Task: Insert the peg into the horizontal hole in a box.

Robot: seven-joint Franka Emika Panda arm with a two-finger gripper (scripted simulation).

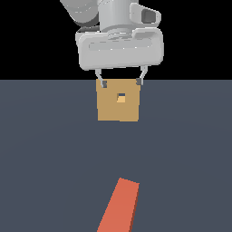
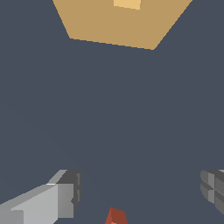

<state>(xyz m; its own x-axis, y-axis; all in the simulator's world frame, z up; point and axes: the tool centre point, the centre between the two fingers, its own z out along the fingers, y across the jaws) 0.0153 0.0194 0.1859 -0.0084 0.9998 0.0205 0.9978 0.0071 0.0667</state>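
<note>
On the dark slate-grey bench (image 1: 45, 158), the plain tan square box (image 1: 118, 106) stands upright with its small square hole (image 1: 121, 97) unfilled. The grey arm's jaws (image 1: 121, 83) hang apart and empty near the box. The long, slim orange-red peg (image 1: 119, 206) lies flat well apart from both, so grasping and insertion both remain.

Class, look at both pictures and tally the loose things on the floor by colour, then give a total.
Orange-red: 1, the peg
Tan: 1, the box with its square hole
Total: 2
</note>
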